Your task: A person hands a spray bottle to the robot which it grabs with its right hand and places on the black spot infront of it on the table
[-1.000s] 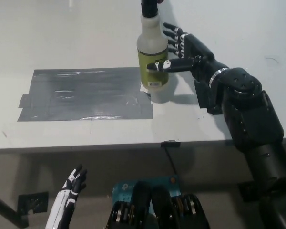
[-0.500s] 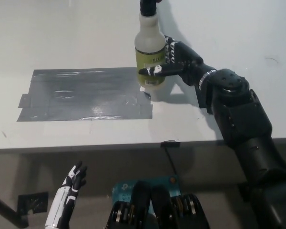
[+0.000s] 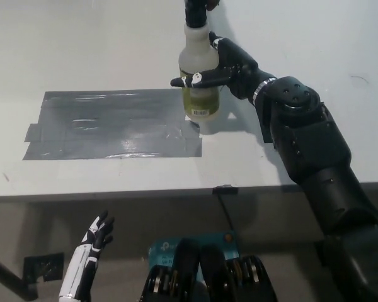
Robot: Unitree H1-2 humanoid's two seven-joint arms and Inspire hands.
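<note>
The table point(image 3: 101, 44) is big and white and fills most of the view. Its front edge runs across the lower middle.

On the table lies the spot point(image 3: 110, 124), a small black patch partly under the right arm. To its left is a wide patch of grey, shiny tape, a bit crinkled, with small tabs sticking out at its left end. It sits left of the middle of the table.

The black right arm point(image 3: 315, 163) comes in from the bottom right. It reaches up and to the left, over the table.

The bottle point(image 3: 200, 72) stands straight up near the top middle. It has a pale body with yellow-green liquid in the lower part and a small white label near the bottom. Its dark spray top is cut off by the top edge, so I cannot see if anyone is holding it there. Its bottom is at the top right corner of the wide patch, just by the tape's edge. It may be touching the table, but the view is too poor to be sure. A soft shadow lies on the table to its right.

The right hand point(image 3: 230, 63) is open around the bottle's middle. One finger crosses the front of the bottle and points left. The others reach round the back on the right side.

The white left hand point(image 3: 91, 248) hangs low at the bottom left, below the table edge. It holds nothing and its fingers are spread a little.
</note>
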